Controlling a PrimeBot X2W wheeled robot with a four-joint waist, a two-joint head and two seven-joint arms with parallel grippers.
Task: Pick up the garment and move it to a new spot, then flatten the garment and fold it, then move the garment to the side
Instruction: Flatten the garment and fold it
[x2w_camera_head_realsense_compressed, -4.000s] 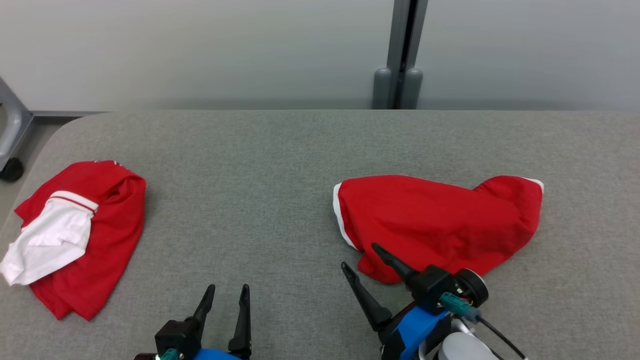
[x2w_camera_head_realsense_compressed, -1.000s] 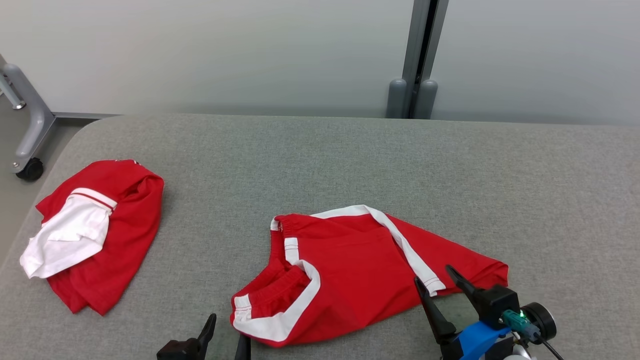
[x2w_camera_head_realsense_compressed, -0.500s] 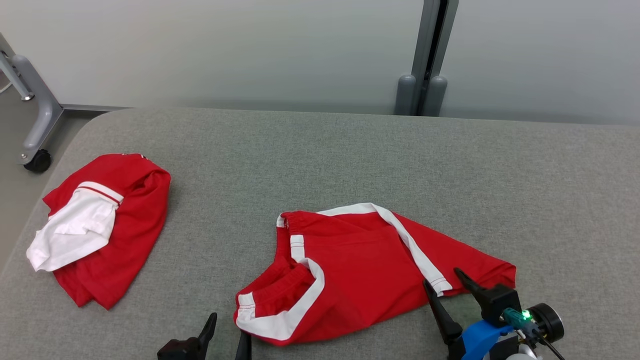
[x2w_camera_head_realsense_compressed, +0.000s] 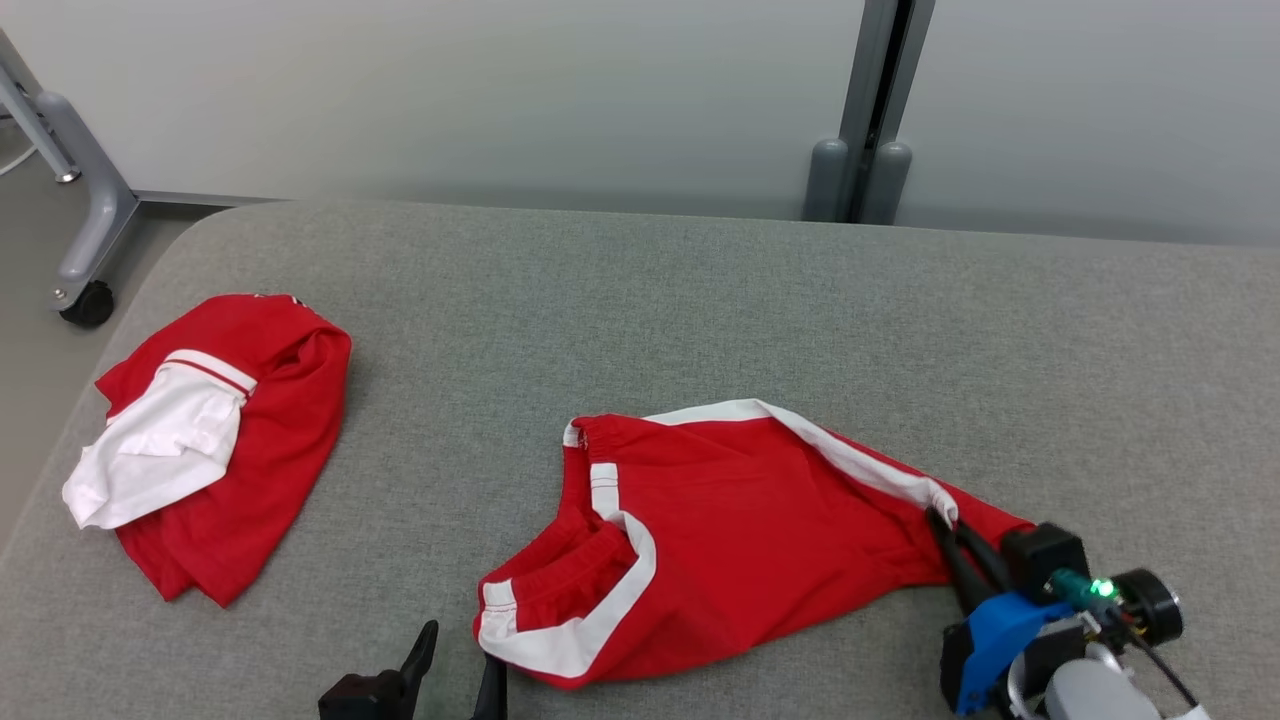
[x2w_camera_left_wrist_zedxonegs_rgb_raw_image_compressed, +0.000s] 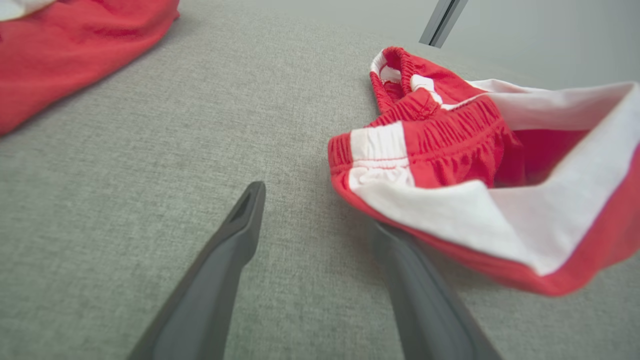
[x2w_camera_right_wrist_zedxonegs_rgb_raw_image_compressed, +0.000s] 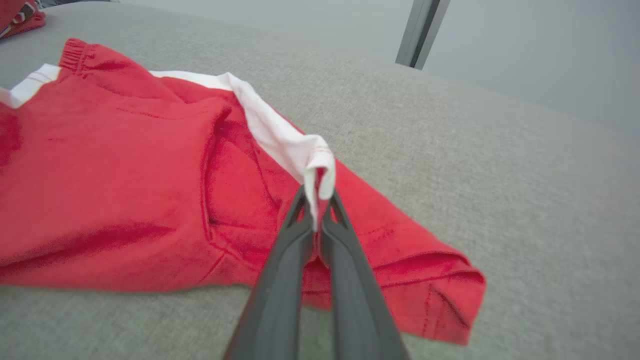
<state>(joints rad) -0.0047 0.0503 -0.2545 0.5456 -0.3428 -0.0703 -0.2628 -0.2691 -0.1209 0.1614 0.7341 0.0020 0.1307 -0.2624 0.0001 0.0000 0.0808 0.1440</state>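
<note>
Lower right of the head view: right end effector closed, fingers nearly together, on a fold of the white trim at one leg end of the garment. Same grip up close in the right wrist view, with the pinched trim standing up between the fingertips, just off the cloth below. Red fabric spread across the left of that frame, a bunched hem at its lower right.

Rest of the garment flat on the grey worktop, low in the centre of the head view, elastic waistband turned toward the lower left.

Bottom edge of the head view, left of centre: left end effector open, fingers spread wide, just beside the waistband corner. In the left wrist view, tip of the right-hand finger hidden under the overhanging white-banded edge; contact impossible to tell.

Far left of the head view, well apart: a second red garment in a heap, a white cloth lying on it.

Beyond the worktop, a pale wall with a grey post at upper right; a wheeled frame at upper left.
</note>
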